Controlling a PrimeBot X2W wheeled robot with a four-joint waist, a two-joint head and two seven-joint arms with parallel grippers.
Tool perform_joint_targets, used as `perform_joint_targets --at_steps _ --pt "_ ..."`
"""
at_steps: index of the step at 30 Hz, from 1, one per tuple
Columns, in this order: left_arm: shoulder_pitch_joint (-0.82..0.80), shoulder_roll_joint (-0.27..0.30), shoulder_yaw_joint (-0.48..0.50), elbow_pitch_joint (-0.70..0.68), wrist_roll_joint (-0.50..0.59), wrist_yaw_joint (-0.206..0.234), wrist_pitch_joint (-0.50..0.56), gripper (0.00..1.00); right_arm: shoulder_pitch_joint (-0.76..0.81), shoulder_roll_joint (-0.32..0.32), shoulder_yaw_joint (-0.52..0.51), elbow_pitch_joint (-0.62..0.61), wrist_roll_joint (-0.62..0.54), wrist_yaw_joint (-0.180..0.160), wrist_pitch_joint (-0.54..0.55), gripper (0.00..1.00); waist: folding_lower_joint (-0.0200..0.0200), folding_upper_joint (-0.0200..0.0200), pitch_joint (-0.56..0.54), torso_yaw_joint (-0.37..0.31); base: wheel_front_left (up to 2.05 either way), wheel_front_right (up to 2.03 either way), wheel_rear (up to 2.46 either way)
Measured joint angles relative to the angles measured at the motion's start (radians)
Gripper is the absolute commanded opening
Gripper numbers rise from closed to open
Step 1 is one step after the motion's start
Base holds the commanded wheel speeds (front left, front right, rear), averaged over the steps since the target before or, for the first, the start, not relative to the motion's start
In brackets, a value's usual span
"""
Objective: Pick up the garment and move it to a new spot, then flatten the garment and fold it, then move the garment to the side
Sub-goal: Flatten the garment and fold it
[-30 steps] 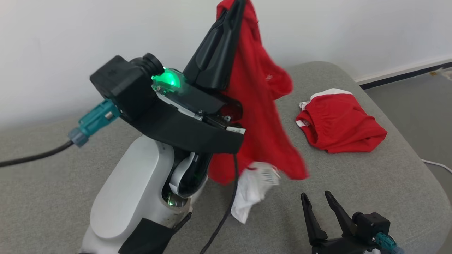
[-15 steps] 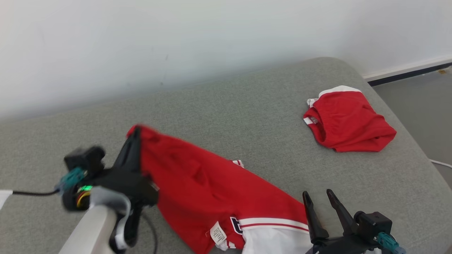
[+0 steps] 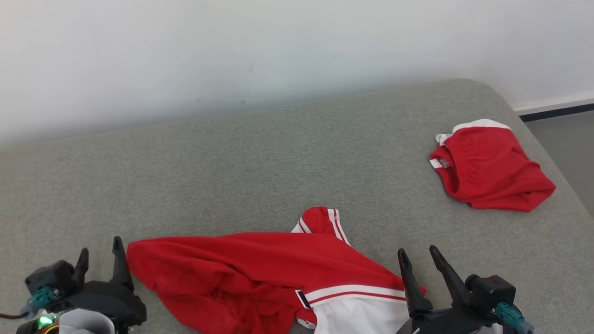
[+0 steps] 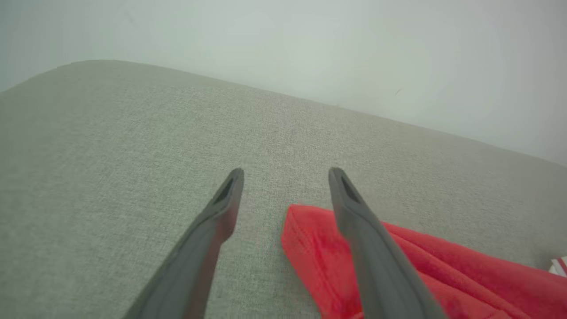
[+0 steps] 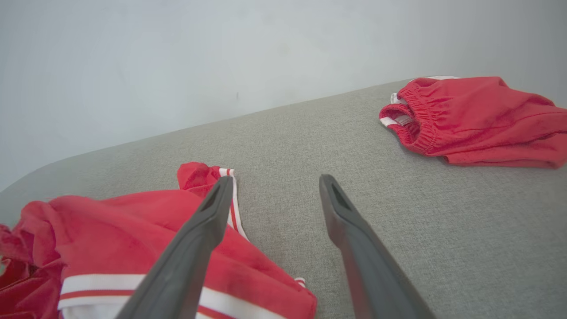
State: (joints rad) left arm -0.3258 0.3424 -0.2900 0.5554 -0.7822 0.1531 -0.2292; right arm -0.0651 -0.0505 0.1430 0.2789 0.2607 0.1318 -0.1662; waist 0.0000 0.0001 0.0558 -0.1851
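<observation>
The garment (image 3: 241, 273), a red top with white stripes and a white panel, lies crumpled on the grey cushion near its front edge. Its left corner (image 4: 310, 230) reaches close to my left gripper's right finger. My left gripper (image 3: 100, 253) stands open at the lower left, beside the garment's left end, holding nothing. My right gripper (image 3: 417, 253) is open at the lower right, fingers apart above the garment's white hem (image 5: 102, 283). Between the fingers of each gripper (image 4: 285, 175) (image 5: 274, 179) I see only bare cushion or cloth lying flat.
Red shorts (image 3: 492, 171) with an elastic waistband (image 5: 416, 128) lie bunched at the far right of the grey cushion (image 3: 260, 153). A white wall runs behind. The cushion's rounded right edge drops to grey floor (image 3: 568, 144).
My left gripper came down from high up with the garment, laid it across the cushion's front, opened and let go. The camera has shifted slightly. The right gripper has stayed put.
</observation>
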Motion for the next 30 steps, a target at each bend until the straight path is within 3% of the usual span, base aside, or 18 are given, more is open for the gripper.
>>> perform_joint_targets --at_steps 5,8,14,22,23,24,26,27,30 --pt "0.033 0.015 -0.037 -0.082 0.058 0.013 -0.008 1.00 0.008 0.000 -0.003 -0.007 -0.007 0.000 0.008 1.00 0.0000 0.0000 -0.002 0.030 0.00 0.00 0.00" --pt "0.059 -0.003 -0.089 -0.107 0.064 0.017 0.073 1.00 0.009 0.000 0.002 -0.008 -0.007 0.000 0.010 1.00 0.0000 0.0000 -0.007 0.038 0.00 0.00 0.00" --pt "0.124 -0.026 -0.116 -0.179 0.049 0.102 0.195 1.00 0.010 0.000 0.010 -0.013 -0.006 0.000 0.015 1.00 0.0000 0.0000 -0.006 0.034 0.00 0.00 0.00" --pt "0.163 -0.019 -0.157 -0.271 0.042 0.134 0.300 1.00 0.014 0.000 0.000 -0.017 -0.007 0.000 0.016 1.00 0.0000 0.0000 0.005 0.034 0.00 0.00 0.00" --pt "0.163 -0.016 -0.160 -0.277 0.044 0.139 0.306 0.94 0.014 0.000 0.001 -0.018 -0.007 0.000 0.016 1.00 0.0000 0.0000 0.005 0.034 0.00 0.00 0.00" --pt "0.163 -0.014 -0.164 -0.281 0.049 0.146 0.310 0.61 0.013 0.000 0.003 -0.019 -0.007 0.000 0.016 1.00 0.0000 0.0000 0.006 0.034 0.00 0.00 0.00" --pt "0.163 -0.008 -0.167 -0.292 0.061 0.148 0.304 0.11 0.013 0.000 0.006 -0.019 -0.007 0.000 0.016 1.00 0.0000 0.0000 0.008 0.033 0.00 0.00 0.00" --pt "0.162 -0.004 -0.167 -0.297 0.066 0.151 0.296 0.00 0.013 0.000 0.007 -0.019 -0.007 0.000 0.016 1.00 0.0000 0.0000 0.008 0.032 0.00 0.00 0.00" --pt "0.162 0.002 -0.165 -0.312 0.069 0.153 0.282 0.00 0.013 0.000 0.003 -0.019 -0.006 0.000 0.016 1.00 0.0000 0.0000 0.012 0.033 0.00 0.00 0.00"
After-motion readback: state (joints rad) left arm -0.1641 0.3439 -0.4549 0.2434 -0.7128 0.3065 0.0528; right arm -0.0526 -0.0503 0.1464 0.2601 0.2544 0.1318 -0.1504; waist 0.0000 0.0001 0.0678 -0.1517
